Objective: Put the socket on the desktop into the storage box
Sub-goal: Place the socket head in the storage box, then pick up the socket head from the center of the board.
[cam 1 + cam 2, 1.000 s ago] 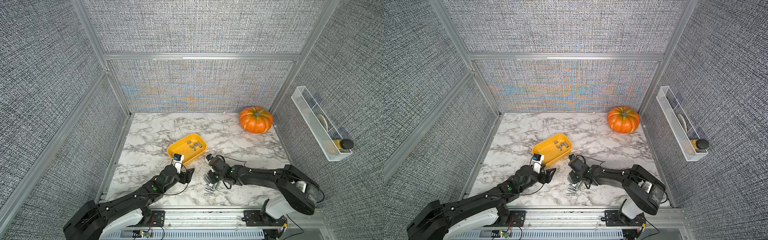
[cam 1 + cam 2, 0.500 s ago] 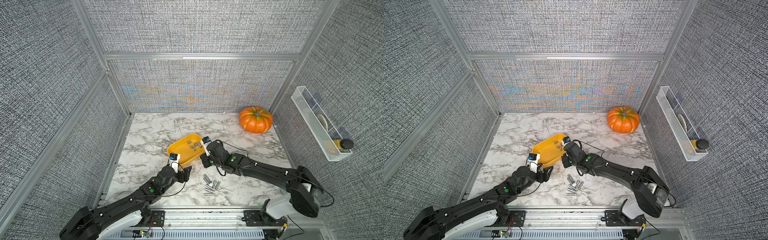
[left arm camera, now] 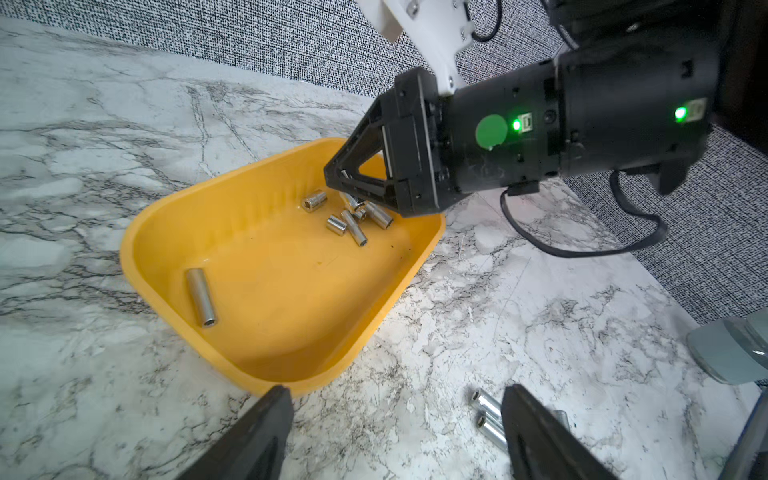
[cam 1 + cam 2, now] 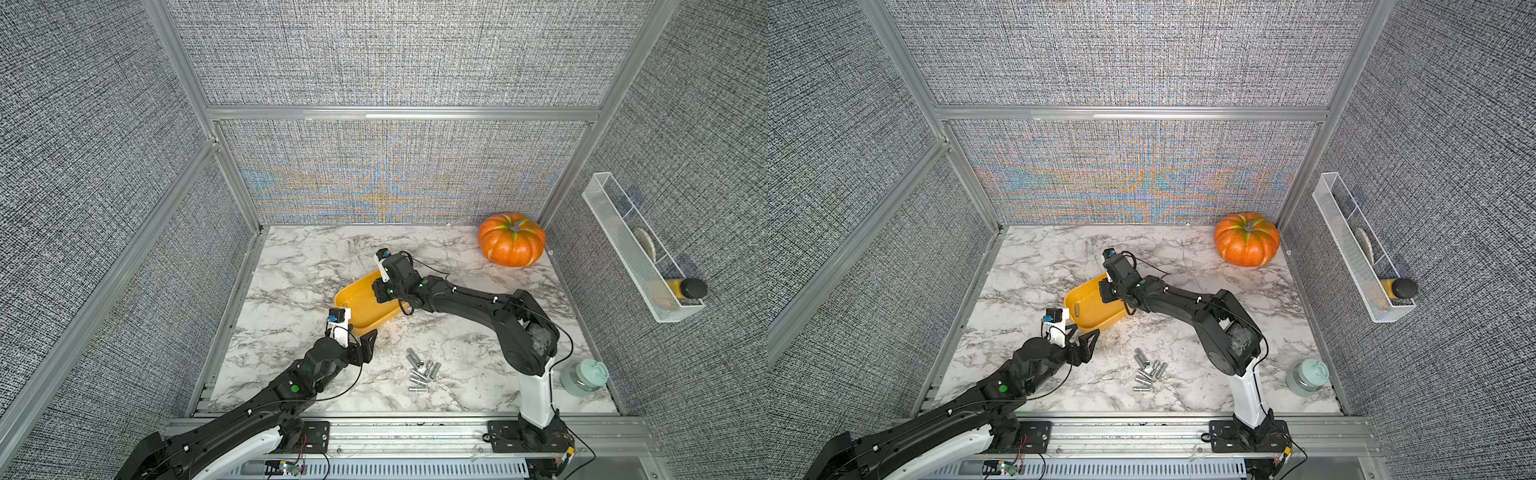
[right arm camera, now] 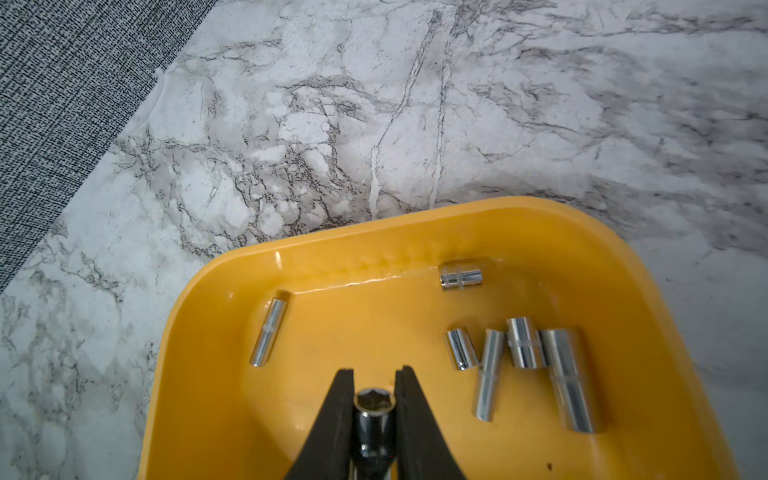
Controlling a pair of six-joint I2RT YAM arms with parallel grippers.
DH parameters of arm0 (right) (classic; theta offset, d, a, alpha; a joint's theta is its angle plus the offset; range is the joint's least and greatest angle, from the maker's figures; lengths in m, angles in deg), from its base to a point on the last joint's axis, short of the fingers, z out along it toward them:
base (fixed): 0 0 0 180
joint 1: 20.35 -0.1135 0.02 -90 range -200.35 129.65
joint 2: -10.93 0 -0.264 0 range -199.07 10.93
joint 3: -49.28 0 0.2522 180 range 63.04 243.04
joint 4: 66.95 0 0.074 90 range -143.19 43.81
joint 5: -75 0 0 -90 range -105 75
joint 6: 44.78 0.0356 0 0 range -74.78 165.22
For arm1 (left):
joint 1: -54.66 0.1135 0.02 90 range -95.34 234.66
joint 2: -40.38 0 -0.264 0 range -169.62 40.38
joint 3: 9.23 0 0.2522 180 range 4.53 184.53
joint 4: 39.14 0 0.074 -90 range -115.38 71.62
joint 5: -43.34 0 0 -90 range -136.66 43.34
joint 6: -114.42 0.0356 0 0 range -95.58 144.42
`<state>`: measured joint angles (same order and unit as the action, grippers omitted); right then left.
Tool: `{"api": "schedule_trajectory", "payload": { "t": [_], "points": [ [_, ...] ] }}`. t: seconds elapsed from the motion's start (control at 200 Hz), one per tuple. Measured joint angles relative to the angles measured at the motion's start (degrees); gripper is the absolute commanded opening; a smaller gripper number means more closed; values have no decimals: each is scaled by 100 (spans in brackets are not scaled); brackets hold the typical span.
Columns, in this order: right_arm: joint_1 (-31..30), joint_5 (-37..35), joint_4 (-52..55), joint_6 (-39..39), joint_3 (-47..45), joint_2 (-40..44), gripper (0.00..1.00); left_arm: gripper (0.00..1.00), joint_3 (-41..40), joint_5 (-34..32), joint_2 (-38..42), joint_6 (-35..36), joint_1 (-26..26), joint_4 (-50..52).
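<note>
Right wrist view: right gripper [image 5: 374,370] above storage box [image 5: 415,214], jaws pressed against socket [image 5: 373,405] from both sides; I read it as gripped. Six other sockets [image 5: 525,343] lie on box floor. Left gripper [image 3: 395,419] just outside box, jaws wide apart, nothing between. Loose sockets [image 4: 422,370] clustered on marble desktop [image 4: 299,266] near box, robot side. Pumpkin [image 4: 512,240] well beyond box, by back corner. Grey fabric walls [image 4: 374,54] enclose desktop.
</note>
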<state>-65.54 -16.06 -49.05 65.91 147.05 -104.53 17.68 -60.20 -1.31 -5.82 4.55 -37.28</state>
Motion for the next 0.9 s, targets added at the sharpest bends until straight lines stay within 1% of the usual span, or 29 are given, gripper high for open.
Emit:
{"api": "schedule_trajectory", "payload": {
  "t": [0.03,0.085,0.245,0.43,0.586,0.686,0.771,0.901],
  "points": [
    [13,0,4,-13,2,11,42,84,0,0,-17,0,0,0],
    [13,-4,48,-31,-13,87,45,84,0,0,-52,0,0,2],
    [11,-149,105,-109,-498,708,47,84,0,2,-133,2,0,0],
    [-96,-444,197,-192,-1718,2020,47,84,2,15,-199,4,0,-7],
    [-258,-463,356,-258,-2935,3211,47,84,2,105,-284,26,0,-57],
    [-361,-463,481,-256,-3519,3812,47,83,2,201,-411,46,0,-149],
    [-411,-446,518,-262,-3987,4162,47,83,17,330,-553,59,0,-186],
    [-422,-415,490,-293,-4544,4288,47,83,50,428,-741,90,0,-267]
  ]
}}
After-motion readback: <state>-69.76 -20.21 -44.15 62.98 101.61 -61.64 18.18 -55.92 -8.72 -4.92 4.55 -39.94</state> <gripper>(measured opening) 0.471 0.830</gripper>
